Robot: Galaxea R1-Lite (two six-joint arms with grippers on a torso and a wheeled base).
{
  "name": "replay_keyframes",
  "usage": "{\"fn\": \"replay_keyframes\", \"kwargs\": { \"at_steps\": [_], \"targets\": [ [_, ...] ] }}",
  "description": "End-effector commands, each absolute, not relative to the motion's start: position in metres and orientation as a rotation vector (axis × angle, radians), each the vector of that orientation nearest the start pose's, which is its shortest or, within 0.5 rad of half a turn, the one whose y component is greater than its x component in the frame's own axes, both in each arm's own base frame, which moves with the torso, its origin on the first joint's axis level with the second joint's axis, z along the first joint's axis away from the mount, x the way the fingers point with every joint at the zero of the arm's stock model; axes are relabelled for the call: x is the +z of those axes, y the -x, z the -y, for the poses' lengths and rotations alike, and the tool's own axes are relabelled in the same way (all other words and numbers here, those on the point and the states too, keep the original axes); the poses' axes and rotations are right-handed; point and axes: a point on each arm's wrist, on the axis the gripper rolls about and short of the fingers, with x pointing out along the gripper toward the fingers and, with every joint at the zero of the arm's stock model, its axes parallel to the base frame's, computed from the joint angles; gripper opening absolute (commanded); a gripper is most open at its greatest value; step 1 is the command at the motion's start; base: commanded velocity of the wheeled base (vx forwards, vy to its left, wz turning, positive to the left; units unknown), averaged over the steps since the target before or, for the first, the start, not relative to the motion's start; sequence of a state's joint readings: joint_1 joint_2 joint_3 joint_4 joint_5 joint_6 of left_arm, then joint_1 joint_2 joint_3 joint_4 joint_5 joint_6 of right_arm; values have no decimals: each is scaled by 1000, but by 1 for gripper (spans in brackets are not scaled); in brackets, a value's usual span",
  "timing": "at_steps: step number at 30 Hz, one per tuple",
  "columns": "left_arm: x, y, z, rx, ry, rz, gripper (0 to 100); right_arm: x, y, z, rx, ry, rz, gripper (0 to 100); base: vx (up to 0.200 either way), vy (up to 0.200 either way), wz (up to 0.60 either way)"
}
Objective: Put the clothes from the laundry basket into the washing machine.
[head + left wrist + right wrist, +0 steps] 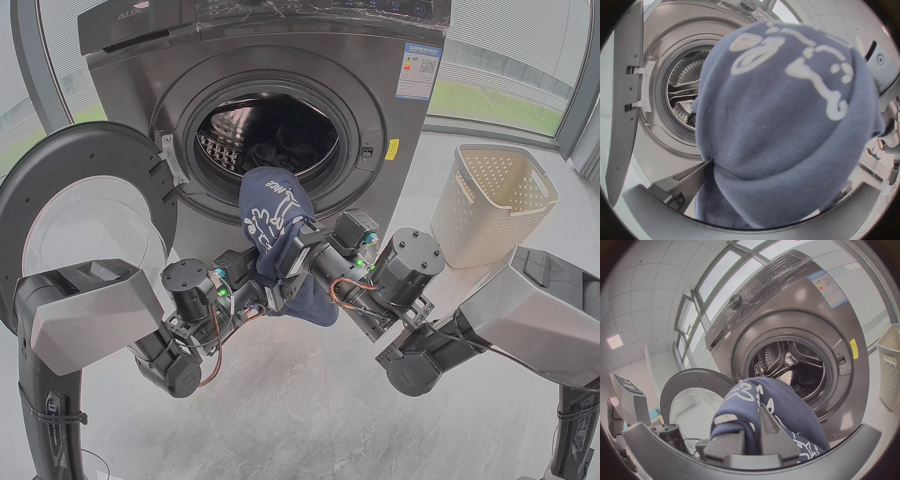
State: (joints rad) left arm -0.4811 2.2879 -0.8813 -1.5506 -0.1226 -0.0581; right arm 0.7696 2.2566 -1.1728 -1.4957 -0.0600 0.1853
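The round door (81, 156) is standing swung fully open on the left of the washer (375, 81), its glass facing the room. Just right of it, low in front of the washer, the left hand (780, 172) is sitting under a navy garment (275, 212) with white print. Its fingers (690, 178) are standing wide apart and the cloth is bulging out between them; I cannot tell whether they are pressing it. The garment is hanging in a rounded bundle in front of the lower rim of the washer's opening, not inside. Its upper end is reaching up to the rim, and its lower end is drooping below both hands toward the floor (300, 400).

Behind it the drum (225, 137) is lying open to view, and dark clothes (281, 150) are lying in a heap inside, toward the back.

The right hand (750, 440) is coming in from the right, close beside the left one. Its fingers (775, 433) are standing narrow and are pinching a fold of the garment between them.

Farther right, the cream basket (494, 212) is standing upright on the floor, just beside the washer's right front corner and well apart from both hands.
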Motion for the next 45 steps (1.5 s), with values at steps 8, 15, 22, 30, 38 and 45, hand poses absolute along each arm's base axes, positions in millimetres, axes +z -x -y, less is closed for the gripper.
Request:
{"fn": "replay_keyframes", "kwargs": {
  "at_steps": [8, 15, 22, 30, 38, 45],
  "targets": [
    [60, -364, 192, -590, 79, 93, 100, 156, -307, -303, 748, -350, 321, 0, 0, 0, 0],
    [62, -369, 191, -580, 85, 110, 0, 156, -307, -303, 750, -360, 320, 0, 0, 0, 0],
    [76, -380, 177, -518, 135, 150, 0, 160, -306, -294, 736, -358, 324, 0, 0, 0, 0],
    [112, -368, 163, -492, 172, 211, 0, 156, -317, -267, 676, -350, 306, 0, 0, 0, 0],
    [103, -355, 165, -513, 160, 154, 0, 160, -315, -272, 689, -357, 319, 0, 0, 0, 0],
    [70, -336, 172, -553, 125, 16, 100, 172, -318, -276, 693, -367, 362, 0, 0, 0, 0]
  ]
}}
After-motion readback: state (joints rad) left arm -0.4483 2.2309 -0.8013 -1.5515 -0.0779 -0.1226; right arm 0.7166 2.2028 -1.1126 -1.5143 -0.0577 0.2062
